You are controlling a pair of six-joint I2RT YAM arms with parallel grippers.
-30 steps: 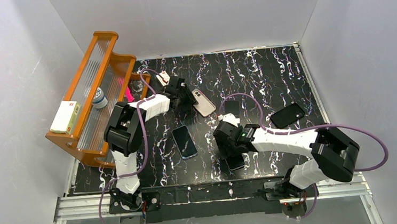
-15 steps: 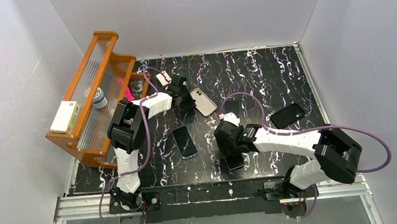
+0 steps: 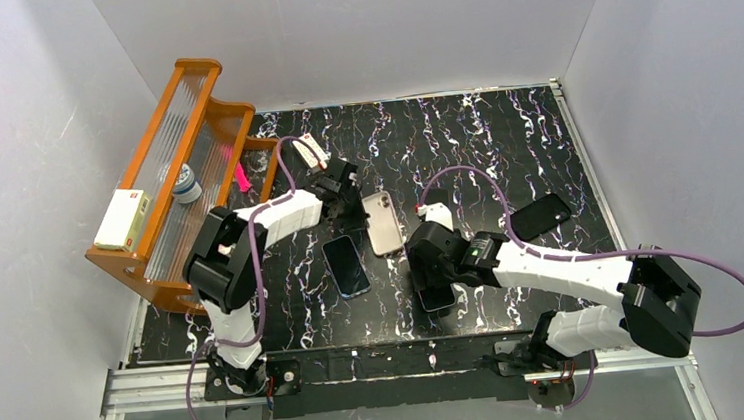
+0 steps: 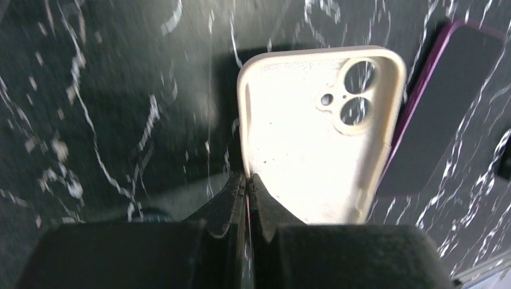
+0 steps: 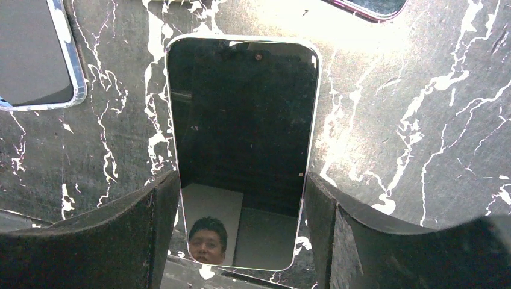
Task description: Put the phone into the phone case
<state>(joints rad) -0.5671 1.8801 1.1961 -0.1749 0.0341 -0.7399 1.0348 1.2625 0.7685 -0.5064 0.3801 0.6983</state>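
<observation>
Fingers [image 4: 232, 198] of the left gripper [image 4: 247, 180] are pinched tight on the near rim of the cream phone case [image 4: 307, 144]. Only the left wrist view shows this up close. It also shows the 2 round camera holes in the case and a dark phone with a purple edge [image 4: 440, 114] lying just beside it. The right wrist view shows something else: the phone [image 5: 241, 120] is held up off the table [image 5: 422, 120] with its dark screen up. It sits right between the 2 fingers of the right gripper [image 5: 241, 180], which stand wide apart, 1 along each long side. They hold it. The top view shows both arms at once. There the phone is mostly hidden under the right gripper, and the case lies near it but apart, a bit farther back and to the left. The phone is not in the case. Another phone [image 3: 346, 265] lies near the case, and an orange rack [image 3: 161, 186] stands at the left.
</observation>
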